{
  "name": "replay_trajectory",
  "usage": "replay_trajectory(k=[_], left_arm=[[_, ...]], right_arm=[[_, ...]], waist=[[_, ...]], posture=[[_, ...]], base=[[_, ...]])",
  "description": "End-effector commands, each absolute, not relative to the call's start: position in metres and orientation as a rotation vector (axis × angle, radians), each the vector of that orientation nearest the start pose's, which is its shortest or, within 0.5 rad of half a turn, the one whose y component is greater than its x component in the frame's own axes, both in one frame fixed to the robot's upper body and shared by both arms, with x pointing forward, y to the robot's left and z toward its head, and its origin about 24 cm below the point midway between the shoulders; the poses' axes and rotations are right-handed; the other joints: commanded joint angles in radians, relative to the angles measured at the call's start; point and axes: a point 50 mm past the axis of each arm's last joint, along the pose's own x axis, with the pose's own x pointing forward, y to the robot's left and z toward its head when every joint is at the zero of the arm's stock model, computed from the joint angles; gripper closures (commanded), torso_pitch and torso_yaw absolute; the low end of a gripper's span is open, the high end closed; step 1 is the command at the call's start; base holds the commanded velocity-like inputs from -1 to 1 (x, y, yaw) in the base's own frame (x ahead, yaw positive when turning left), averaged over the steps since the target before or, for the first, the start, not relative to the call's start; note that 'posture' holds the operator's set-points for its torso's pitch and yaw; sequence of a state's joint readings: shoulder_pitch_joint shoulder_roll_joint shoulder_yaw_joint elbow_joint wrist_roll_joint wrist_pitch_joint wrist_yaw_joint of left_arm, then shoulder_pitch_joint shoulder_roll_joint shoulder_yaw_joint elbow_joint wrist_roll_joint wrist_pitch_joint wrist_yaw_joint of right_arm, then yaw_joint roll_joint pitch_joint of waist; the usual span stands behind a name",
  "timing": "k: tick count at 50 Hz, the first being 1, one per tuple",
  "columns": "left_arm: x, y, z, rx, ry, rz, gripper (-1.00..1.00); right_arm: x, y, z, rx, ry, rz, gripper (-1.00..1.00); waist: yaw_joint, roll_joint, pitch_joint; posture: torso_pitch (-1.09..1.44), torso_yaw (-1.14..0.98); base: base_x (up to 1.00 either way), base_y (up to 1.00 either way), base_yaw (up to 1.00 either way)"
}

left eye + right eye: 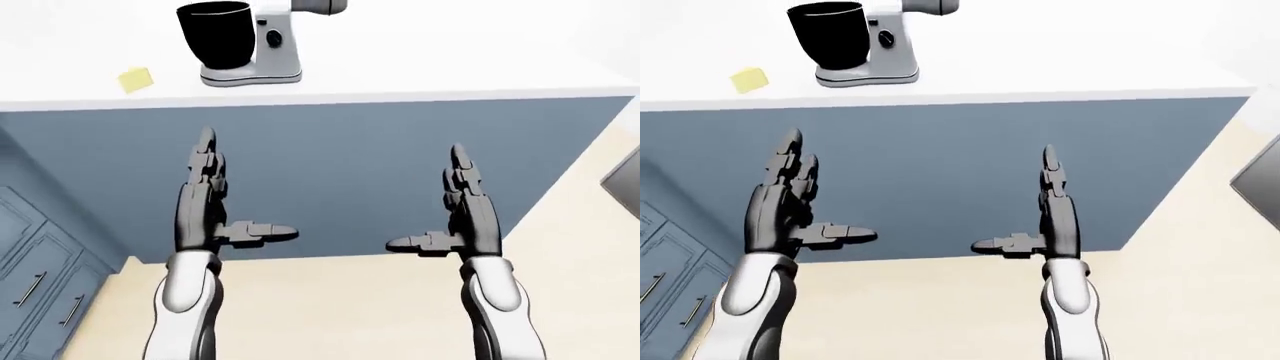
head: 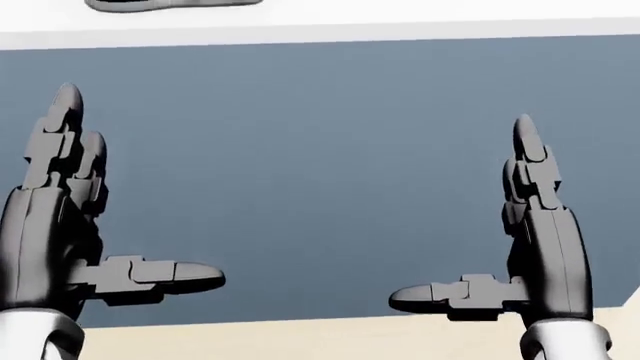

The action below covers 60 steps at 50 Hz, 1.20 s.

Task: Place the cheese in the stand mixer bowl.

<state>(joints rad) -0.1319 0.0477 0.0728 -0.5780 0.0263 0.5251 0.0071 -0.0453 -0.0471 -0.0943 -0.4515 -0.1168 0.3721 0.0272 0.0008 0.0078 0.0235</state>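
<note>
Both your hands hung empty, fingers spread: left hand (image 1: 207, 206), right hand (image 1: 465, 214). Up-left on the counter (image 1: 420, 71), the cheese (image 1: 135, 79) lay nearer your left, beside the stand mixer bowl (image 1: 216, 34).

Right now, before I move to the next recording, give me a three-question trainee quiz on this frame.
1. True or false: the cheese already lies in the black mixer bowl.
2. In the left-eye view, the cheese lies on which side of the stand mixer? A) left B) right
3. Fill in: the left hand and right hand are both ____, holding nothing.

Key: 1 false, it lies on the white counter; 2 A; 3 open.
</note>
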Motion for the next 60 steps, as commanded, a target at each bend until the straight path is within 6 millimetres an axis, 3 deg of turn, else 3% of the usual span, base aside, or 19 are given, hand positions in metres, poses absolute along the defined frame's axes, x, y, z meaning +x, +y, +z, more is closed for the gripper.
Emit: replay_trajectory(k=[1,7,11,16,19,20,23,29,32,34,35,36,37,39,49,54,56,58,60], left_arm=[[0.2469,0.1634,0.1717,0.071,-0.281,0.062,-1.00],[0.2465,0.1635,0.1708,0.068,-0.278,0.060,-1.00],[0.2448,0.1642,0.1736,0.067,-0.284,0.061,-1.00],[0.2441,0.1646,0.1741,0.069,-0.286,0.062,-1.00],[0.2446,0.1651,0.1731,0.071,-0.285,0.064,-1.00],[0.2445,0.1650,0.1745,0.070,-0.285,0.064,-1.00],[0.2432,0.1666,0.1732,0.069,-0.288,0.068,-1.00],[0.2431,0.1680,0.1746,0.071,-0.290,0.073,-1.00],[0.2426,0.1677,0.1743,0.072,-0.290,0.073,-1.00],[0.2424,0.1678,0.1721,0.073,-0.290,0.072,-1.00],[0.2421,0.1679,0.1725,0.072,-0.290,0.073,-1.00],[0.2422,0.1679,0.1730,0.073,-0.291,0.073,-1.00],[0.2421,0.1678,0.1717,0.074,-0.290,0.073,-1.00],[0.2419,0.1679,0.1718,0.074,-0.290,0.074,-1.00],[0.2417,0.1677,0.1727,0.077,-0.291,0.076,-1.00],[0.2420,0.1677,0.1720,0.079,-0.291,0.076,-1.00],[0.2420,0.1678,0.1721,0.079,-0.291,0.076,-1.00],[0.2417,0.1677,0.1718,0.080,-0.291,0.076,-1.00],[0.2417,0.1674,0.1713,0.081,-0.289,0.076,-1.00]], right_arm=[[0.2466,-0.1750,0.1406,-0.161,-0.222,-0.104,-1.00],[0.2479,-0.1737,0.1400,-0.164,-0.223,-0.103,-1.00],[0.2490,-0.1734,0.1406,-0.165,-0.222,-0.101,-1.00],[0.2496,-0.1729,0.1403,-0.167,-0.221,-0.099,-1.00],[0.2502,-0.1722,0.1399,-0.167,-0.221,-0.096,-1.00],[0.2509,-0.1722,0.1388,-0.166,-0.219,-0.094,-1.00],[0.2509,-0.1711,0.1396,-0.167,-0.220,-0.092,-1.00],[0.2504,-0.1698,0.1406,-0.164,-0.226,-0.090,-1.00],[0.2507,-0.1694,0.1401,-0.165,-0.225,-0.088,-1.00],[0.2508,-0.1692,0.1397,-0.162,-0.228,-0.087,-1.00],[0.2511,-0.1695,0.1395,-0.161,-0.228,-0.088,-1.00],[0.2513,-0.1696,0.1393,-0.160,-0.228,-0.088,-1.00],[0.2522,-0.1691,0.1382,-0.170,-0.221,-0.089,-1.00],[0.2526,-0.1693,0.1378,-0.175,-0.215,-0.092,-1.00],[0.2523,-0.1692,0.1382,-0.180,-0.216,-0.096,-1.00],[0.2523,-0.1686,0.1374,-0.178,-0.216,-0.094,-1.00],[0.2524,-0.1684,0.1372,-0.177,-0.215,-0.093,-1.00],[0.2523,-0.1682,0.1369,-0.178,-0.215,-0.092,-1.00],[0.2525,-0.1678,0.1367,-0.177,-0.215,-0.091,-1.00]], waist=[[0.000,-0.002,-0.015],[-0.002,0.036,-0.004],[-0.004,0.025,-0.007],[-0.006,-0.022,-0.003],[-0.003,-0.073,-0.006],[-0.013,-0.035,-0.007],[-0.008,-0.056,-0.014],[-0.006,-0.021,-0.002],[-0.012,0.030,-0.008],[-0.008,0.113,-0.031],[-0.003,0.048,-0.010],[-0.008,0.063,-0.005],[-0.001,0.049,-0.011],[0.000,0.060,-0.019],[0.007,0.005,-0.014],[0.004,-0.036,-0.011],[0.001,-0.076,-0.018],[-0.008,-0.052,-0.011],[-0.005,-0.064,-0.011]], posture=[[0.00,0.00],[0.00,0.00],[0.00,0.00],[0.00,0.00],[0.00,0.00],[0.00,0.00],[0.00,0.00],[0.00,0.00],[0.00,0.00],[0.00,0.00],[0.00,0.00],[0.00,0.00],[0.00,0.00],[0.00,0.00],[0.00,0.00],[0.00,0.00],[0.00,0.00],[0.00,0.00],[0.00,0.00]], base=[[0.00,0.18,0.00],[0.00,0.18,0.00],[0.00,0.18,0.00],[0.00,0.18,0.00],[0.00,0.18,0.00],[0.00,0.16,0.00],[0.00,0.18,0.00],[0.00,0.28,0.00],[0.00,0.37,0.00],[0.00,0.37,0.00],[0.00,0.36,0.00],[0.00,0.37,0.00],[0.00,0.09,0.00],[0.00,0.05,0.00],[0.00,0.06,0.00],[0.00,0.11,0.00],[0.00,0.11,0.00],[0.00,0.11,0.00],[0.00,0.11,0.00]])
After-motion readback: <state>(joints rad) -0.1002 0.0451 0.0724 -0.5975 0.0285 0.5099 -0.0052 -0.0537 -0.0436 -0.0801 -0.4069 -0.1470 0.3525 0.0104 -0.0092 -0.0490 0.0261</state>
